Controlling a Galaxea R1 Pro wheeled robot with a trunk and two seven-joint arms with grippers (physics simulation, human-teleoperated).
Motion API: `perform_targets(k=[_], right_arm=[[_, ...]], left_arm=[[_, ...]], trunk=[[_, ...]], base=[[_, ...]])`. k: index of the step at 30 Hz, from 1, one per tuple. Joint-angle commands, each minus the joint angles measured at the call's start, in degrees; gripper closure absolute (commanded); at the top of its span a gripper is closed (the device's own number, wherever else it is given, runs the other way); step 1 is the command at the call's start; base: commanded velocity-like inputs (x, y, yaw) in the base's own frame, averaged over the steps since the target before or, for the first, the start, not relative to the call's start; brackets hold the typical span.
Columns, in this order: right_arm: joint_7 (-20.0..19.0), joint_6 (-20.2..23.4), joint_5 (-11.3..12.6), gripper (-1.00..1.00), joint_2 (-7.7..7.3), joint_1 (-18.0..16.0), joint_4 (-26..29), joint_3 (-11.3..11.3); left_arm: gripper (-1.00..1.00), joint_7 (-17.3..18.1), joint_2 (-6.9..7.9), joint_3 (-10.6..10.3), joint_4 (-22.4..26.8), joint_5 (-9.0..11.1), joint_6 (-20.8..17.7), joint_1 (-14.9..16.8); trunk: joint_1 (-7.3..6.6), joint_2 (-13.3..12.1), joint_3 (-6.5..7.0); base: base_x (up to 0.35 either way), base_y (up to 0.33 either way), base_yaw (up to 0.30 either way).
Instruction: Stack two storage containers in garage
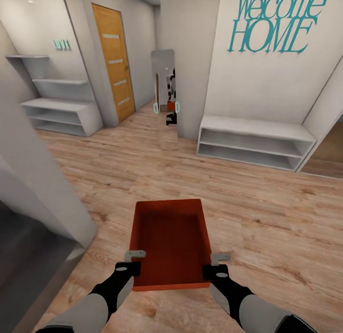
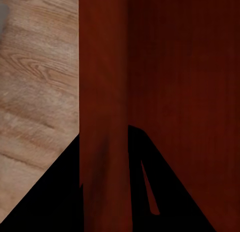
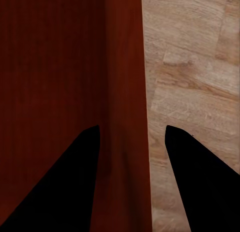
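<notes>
One storage container [image 1: 170, 242], an orange-red open-top bin, hangs level in front of me above the light wood-plank floor [image 1: 267, 213]. My left gripper [image 1: 136, 261] is shut on its left side wall [image 2: 102, 92] near the close corner, one finger on each face of the wall. My right gripper [image 1: 216, 265] is open astride the right side wall [image 3: 125, 67]. The bin is empty, and its ribbed bottom [image 2: 190, 82] shows in both wrist views. The garage and its concrete floor are out of view.
An orange wooden door [image 1: 114, 61] stands shut at the far left. A tall mirror [image 1: 164, 99] leans on the wall ahead. White shelves [image 1: 62, 113] are on the left and a low white shelf bench [image 1: 252, 142] on the right. A grey wall corner [image 1: 38, 180] is close on my left.
</notes>
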State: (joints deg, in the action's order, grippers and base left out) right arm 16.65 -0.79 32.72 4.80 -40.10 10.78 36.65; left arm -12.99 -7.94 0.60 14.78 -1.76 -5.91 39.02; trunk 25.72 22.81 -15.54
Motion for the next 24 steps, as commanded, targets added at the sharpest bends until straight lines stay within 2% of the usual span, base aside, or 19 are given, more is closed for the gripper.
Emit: perform_targets(k=[1, 24], right_arm=[[0.14, -1.59, -0.20, 1.00, -1.12, -0.06, 0.38, -1.91], [0.14, -1.59, -0.20, 1.00, -1.16, -0.06, 0.38, -1.88]], left_arm=[[1.00, 4.20, 5.47, 1.60, 0.08, 2.82, -0.31, 0.00], [1.00, 4.20, 5.47, 1.60, 0.08, 2.82, -0.33, 0.00]], trunk=[[0.06, 0.11, -0.10], [0.06, 0.11, -0.10]], base=[[0.324, 0.000, 0.000], [0.324, 0.000, 0.000]])
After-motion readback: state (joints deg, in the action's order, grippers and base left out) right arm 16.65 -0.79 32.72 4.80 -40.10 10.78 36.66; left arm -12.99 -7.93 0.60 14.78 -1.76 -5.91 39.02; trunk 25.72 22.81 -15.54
